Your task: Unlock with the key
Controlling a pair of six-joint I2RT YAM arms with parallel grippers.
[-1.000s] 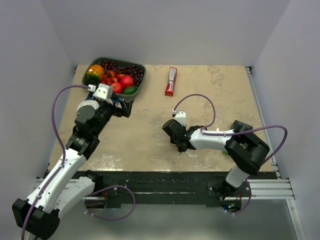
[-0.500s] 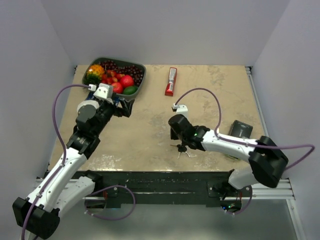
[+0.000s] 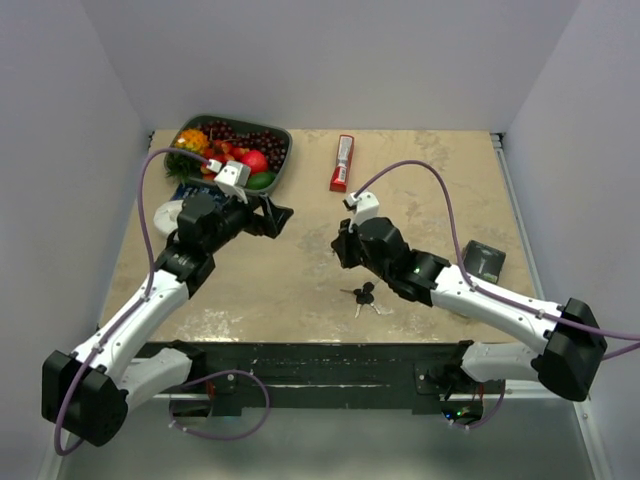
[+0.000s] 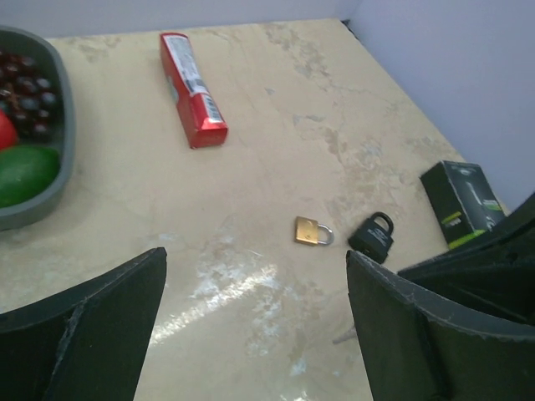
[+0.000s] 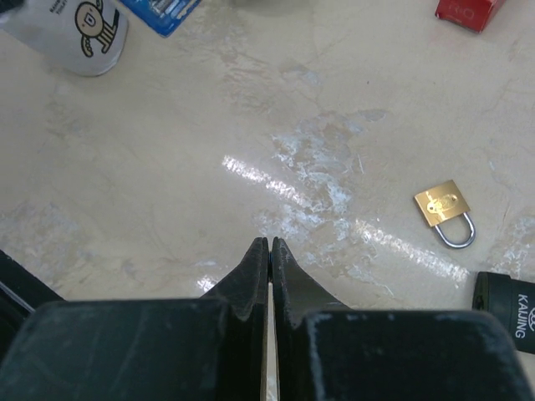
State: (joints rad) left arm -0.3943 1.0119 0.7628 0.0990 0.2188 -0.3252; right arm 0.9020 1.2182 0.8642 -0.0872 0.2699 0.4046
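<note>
Nearest, by the front edge of the table (image 3: pixel 450 175), the key (image 3: pixel 363 296) lies flat on the surface as a small bunch with black heads and silver blades. It is free of both grippers and sits just on the near side of the right arm. A little beyond it the right gripper (image 5: pixel 269 246) hangs over the tabletop, its two fingers pressed together with nothing between them. Past those fingertips a brass padlock (image 5: pixel 445 213) lies flat, with a black padlock (image 4: pixel 372 236) near it but not touching. A black box (image 4: pixel 464 205) with green print rests farther toward the right wall. Over the left centre of the table the left gripper (image 4: pixel 256 251) points toward the padlocks, fingers spread wide and holding nothing. Near the left arm lie a white round item with a cartoon figure (image 5: pixel 79 25) and a blue packet (image 5: pixel 159 8). At the far side a red box (image 3: pixel 342 163) lies lengthwise, and in the far left corner a gray tray (image 4: pixel 63 142) holds fruit.
</note>
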